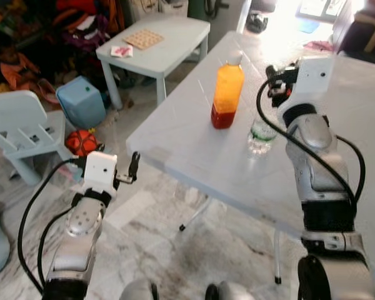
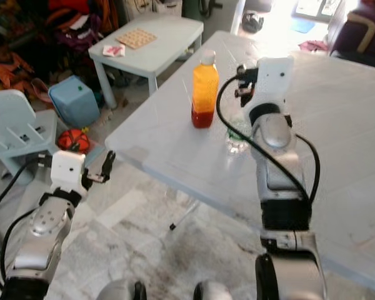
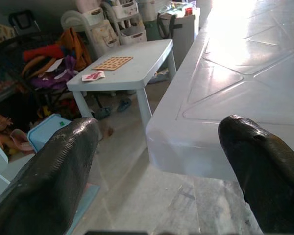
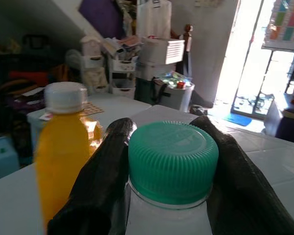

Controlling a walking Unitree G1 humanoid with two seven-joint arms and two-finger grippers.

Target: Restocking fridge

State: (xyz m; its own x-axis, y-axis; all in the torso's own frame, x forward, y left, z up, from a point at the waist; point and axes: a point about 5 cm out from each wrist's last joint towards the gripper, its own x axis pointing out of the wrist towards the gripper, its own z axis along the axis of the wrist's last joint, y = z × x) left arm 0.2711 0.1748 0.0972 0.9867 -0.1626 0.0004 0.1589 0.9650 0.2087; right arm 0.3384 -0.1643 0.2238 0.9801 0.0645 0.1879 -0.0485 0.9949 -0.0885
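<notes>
Landmark: white folding table.

Clear water bottle with green cap upright on the table, near its left front part, just beside and right of the orange juice bottle. Juice bottle upright too, white cap, darker red layer at the base. The two bottles close but apart.

Right gripper over the table, at the neck of the water bottle. Black fingers set on either side of the green cap, close against it, pinching the cap/neck from both sides. Right arm reaching forward over the table's near edge.

Left gripper off the table, low, just short of the table's near left corner, pointing at that corner. Jaws spread wide, holding nothing; both black fingertips well apart with the table corner seen between them.

Beyond the table's left side: small pale kids' table carrying a tan pegboard-like tile and a small red-and-white packet. Further left of it a light blue bin, a pale child's chair, an orange ball on the marble floor. Clutter of clothes and bags behind, details not readable.
</notes>
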